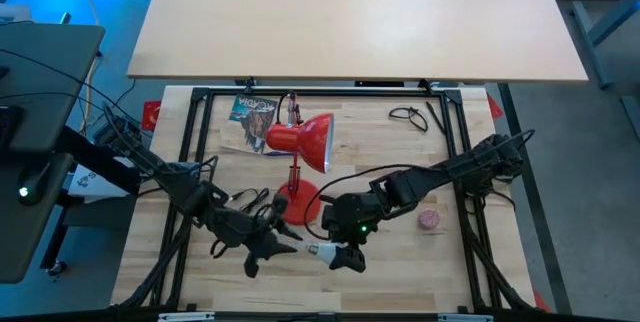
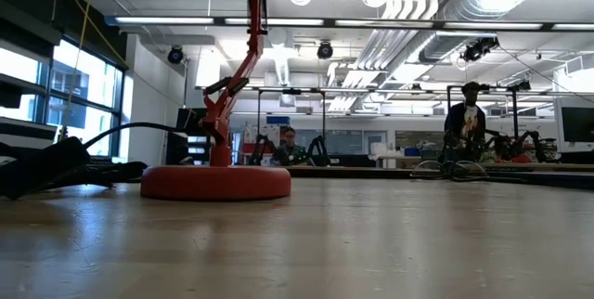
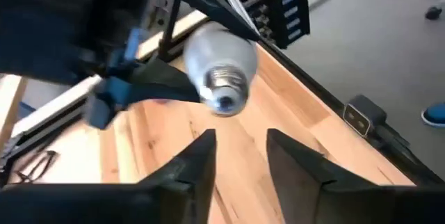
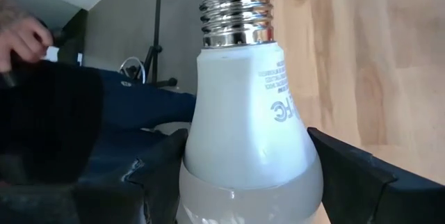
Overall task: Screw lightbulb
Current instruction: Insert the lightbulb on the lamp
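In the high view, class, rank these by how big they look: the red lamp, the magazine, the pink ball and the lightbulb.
1. Red lamp
2. Magazine
3. Pink ball and lightbulb: both small and look about alike, and the bulb is partly hidden by the right claw, so I won't rank them.

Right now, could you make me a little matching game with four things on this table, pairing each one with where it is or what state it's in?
Things:
1. lightbulb
2. red lamp
3. pink ball
4. left pincer

Places or states:
A. lying loose on the wood, beside the right arm
B. open, with nothing between its fingers, facing the bulb's screw base
C. standing on its round base near the table's middle
D. gripped in the right pincer

Pairs: 1-D, 2-C, 3-A, 4-B
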### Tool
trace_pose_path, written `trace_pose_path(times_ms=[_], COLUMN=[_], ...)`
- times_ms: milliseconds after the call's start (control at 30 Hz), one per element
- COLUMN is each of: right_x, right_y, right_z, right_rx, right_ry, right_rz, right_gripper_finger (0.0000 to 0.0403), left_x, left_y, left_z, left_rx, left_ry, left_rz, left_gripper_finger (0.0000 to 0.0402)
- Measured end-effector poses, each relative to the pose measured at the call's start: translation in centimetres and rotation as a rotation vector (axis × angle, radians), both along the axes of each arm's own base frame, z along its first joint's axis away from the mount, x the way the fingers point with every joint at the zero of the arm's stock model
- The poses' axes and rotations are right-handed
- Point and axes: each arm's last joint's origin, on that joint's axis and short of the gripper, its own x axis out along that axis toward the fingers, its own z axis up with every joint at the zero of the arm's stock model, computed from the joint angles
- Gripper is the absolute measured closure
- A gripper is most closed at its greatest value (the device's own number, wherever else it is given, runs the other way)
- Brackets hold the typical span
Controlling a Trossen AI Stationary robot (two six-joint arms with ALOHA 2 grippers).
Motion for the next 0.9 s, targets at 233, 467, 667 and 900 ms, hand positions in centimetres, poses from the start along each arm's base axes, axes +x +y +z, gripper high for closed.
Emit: trace_pose_path(times_ms=[233,467,667,900], right_x=[0.0,0.0,0.0,0.1], right_y=[0.0,0.0,0.0,0.0], right_z=[0.0,0.0,0.0,0.0], right_rx=[-0.001,-0.007,-0.009,-0.016], right_ry=[0.000,-0.003,-0.005,-0.020], right_rz=[-0.007,-0.007,-0.004,0.007], right_gripper_finger=[0.0143,0.0143,0.0143,0.0143], left_x=[1.3,2.4,2.7,3.4], left_y=[0.1,-0.3,-0.4,-0.6], left_z=[-0.4,-0.7,-0.8,-1.7], left_rx=[-0.010,0.033,0.085,0.137], left_ry=[-0.031,-0.091,-0.119,-0.109], left_rz=[-0.024,-0.070,-0.113,-0.149], left_gripper_finger=[0.0213,0.0166,0.0155,0.0154])
